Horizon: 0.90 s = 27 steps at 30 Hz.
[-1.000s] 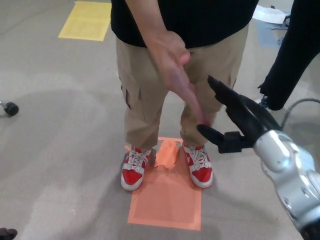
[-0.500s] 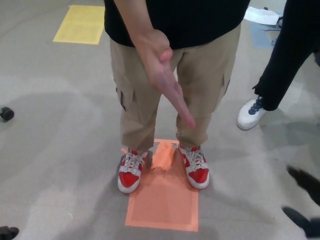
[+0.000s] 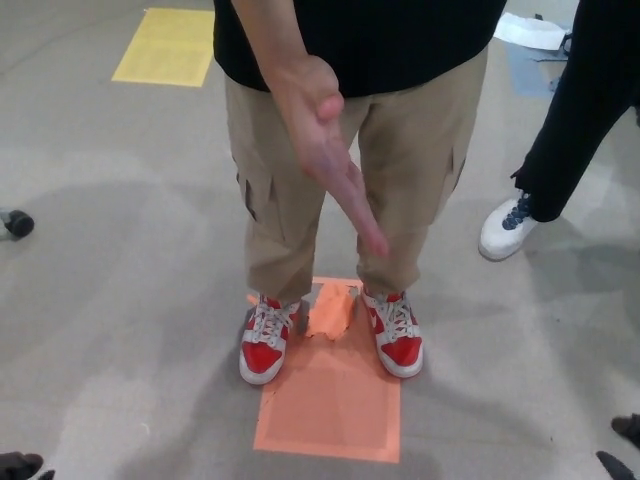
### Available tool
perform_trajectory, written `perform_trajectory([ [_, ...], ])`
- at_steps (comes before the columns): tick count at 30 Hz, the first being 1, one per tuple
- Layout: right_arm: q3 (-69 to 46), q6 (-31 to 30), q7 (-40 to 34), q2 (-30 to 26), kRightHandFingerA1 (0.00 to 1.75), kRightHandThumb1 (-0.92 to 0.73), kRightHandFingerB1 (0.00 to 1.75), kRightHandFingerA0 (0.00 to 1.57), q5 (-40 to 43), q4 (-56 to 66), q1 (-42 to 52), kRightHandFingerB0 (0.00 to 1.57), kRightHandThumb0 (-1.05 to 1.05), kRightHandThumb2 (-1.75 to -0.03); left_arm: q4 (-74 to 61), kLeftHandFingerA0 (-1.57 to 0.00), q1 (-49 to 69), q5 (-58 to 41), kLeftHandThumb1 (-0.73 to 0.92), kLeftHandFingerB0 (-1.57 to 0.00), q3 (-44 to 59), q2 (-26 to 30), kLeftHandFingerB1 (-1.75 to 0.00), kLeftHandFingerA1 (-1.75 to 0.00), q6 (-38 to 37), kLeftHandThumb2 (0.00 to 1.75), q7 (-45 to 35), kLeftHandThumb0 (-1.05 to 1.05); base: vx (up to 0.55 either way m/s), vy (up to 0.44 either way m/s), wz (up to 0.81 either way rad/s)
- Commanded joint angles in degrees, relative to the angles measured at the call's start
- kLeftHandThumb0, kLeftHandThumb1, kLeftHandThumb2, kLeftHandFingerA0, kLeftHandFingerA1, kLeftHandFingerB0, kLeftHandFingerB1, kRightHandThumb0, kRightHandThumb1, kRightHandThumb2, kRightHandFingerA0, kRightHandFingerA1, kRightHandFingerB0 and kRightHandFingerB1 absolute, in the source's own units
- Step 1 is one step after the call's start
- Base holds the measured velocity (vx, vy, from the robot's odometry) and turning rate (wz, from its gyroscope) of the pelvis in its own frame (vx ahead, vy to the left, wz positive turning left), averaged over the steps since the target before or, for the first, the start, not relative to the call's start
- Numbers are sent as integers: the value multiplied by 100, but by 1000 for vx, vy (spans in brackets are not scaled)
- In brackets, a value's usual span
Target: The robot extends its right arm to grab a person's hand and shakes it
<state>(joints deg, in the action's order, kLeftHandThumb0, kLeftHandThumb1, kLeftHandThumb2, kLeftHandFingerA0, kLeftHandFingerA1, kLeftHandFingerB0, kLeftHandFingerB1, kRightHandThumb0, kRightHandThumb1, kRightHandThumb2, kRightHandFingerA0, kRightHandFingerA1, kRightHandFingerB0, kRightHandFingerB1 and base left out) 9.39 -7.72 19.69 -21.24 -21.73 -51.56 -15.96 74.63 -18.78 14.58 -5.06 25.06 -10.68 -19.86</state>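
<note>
at five o'clock only dark tips of the right hand (image 3: pixel 622 445) show, fingers' state unclear; the person's hand (image 3: pixel 335 165) waits ungrasped.

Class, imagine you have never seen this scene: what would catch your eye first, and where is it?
First, the person's hand, held out open in the middle of the picture, fingers pointing down and forward. Next, the bright red shoes, standing at the top edge of an orange floor mat. Only the black fingertips of the robot's right hand show at the bottom right corner, well away from the person's hand.
</note>
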Motion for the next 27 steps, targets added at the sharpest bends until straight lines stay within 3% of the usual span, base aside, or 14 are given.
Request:
perform_trajectory([
  [1, -443, -135, -136, 443, 2, -92, 0, 0, 502, -2015, -453, 0, -101, -121, 78, 0, 102, -220, 92, 0, 268, 27, -11, -13, 287, 133, 460, -92, 0, 0, 0],
  [2, -597, -190, -138, 432, 2, -92, 0, 0, 629, -2099, -416, 0, -101, -121, 96, 0, 135, -312, 92, 0, 367, 9, -11, -13, 274, 133, 449, -92, 0, 0, 0],
  [3, -698, -192, -129, 437, 4, -92, 1, 0, 693, -2185, -400, 0, -100, -121, 118, 0, 157, -398, 86, 0, 466, 5, 0, -2, 334, 118, 349, -95, 0, 0, 0],
  [5, -829, -136, -146, 448, 6, -91, 4, 0, 766, -2260, -388, 0, -97, -119, 148, 0, 139, -379, 92, 0, 504, -2, -7, -10, 503, 132, 348, -96, 0, 0, 0],
  [6, -880, -110, -192, 457, 9, -87, 6, 0, 763, -2316, -389, 0, -93, -119, 156, 0, 148, -353, 92, 0, 520, -2, 0, 0, 507, 93, 328, -92, 0, 0, 0],
  [7, -903, -123, -186, 457, 12, -85, 9, 0, 722, -2382, -364, 0, -91, -118, 162, 0, 190, -273, 92, 0, 500, -14, -7, -11, 562, 131, 425, -96, 0, 0, 0],
  [8, -900, -225, -169, 462, 11, -85, 8, 0, 681, -2444, -358, 0, -94, -119, 168, 0, 238, -252, 82, 0, 508, -30, -5, -8, 586, 104, 487, -94, 0, 0, 0],
  [9, -902, -268, -141, 466, 14, -83, 11, 0, 663, -2486, -334, 0, -94, -118, 172, 0, 273, -177, 92, 0, 455, -39, -9, -13, 629, 131, 598, -96, 0, 0, 0],
  [12, -822, -221, -110, 484, 11, -84, 11, 0, 546, -2556, -299, 0, -94, -120, 175, 0, 298, -62, 84, -3, 361, -42, -20, -23, 809, 127, 928, -87, 0, 0, 0],
  [19, -989, -71, -333, 415, 7, -86, 4, 0, 704, -2559, -194, 0, -99, -118, 151, 0, 464, -241, 88, 0, 457, -7, -7, -11, 643, 129, 535, -96, 0, 0, 0],
  [20, -983, -28, -401, 412, 9, -85, 7, 0, 688, -2552, -164, 0, -95, -119, 151, -1, 474, -155, 81, -5, 385, -10, -19, -23, 711, 126, 682, -89, 0, 0, 0],
  [22, -941, 60, -465, 379, 2, -90, 0, 0, 632, -2537, -146, 0, -101, -122, 138, -1, 477, -23, 86, -5, 257, -9, -19, -23, 696, 127, 835, -90, 0, 0, 0],
  [24, -1047, 661, -947, 415, 11, -85, 10, 0, 706, -2430, -61, 0, -89, -119, 126, 0, 420, -168, 85, 0, 340, 6, -16, -18, 634, 127, 552, -87, 0, 0, 0],
  [27, -1215, 890, -1115, 447, 5, -85, 5, 0, 835, -2410, -83, 0, -95, -121, 117, 0, 371, -244, 87, 0, 410, -1, -12, -12, 622, 128, 496, -89, 0, 0, 0],
])
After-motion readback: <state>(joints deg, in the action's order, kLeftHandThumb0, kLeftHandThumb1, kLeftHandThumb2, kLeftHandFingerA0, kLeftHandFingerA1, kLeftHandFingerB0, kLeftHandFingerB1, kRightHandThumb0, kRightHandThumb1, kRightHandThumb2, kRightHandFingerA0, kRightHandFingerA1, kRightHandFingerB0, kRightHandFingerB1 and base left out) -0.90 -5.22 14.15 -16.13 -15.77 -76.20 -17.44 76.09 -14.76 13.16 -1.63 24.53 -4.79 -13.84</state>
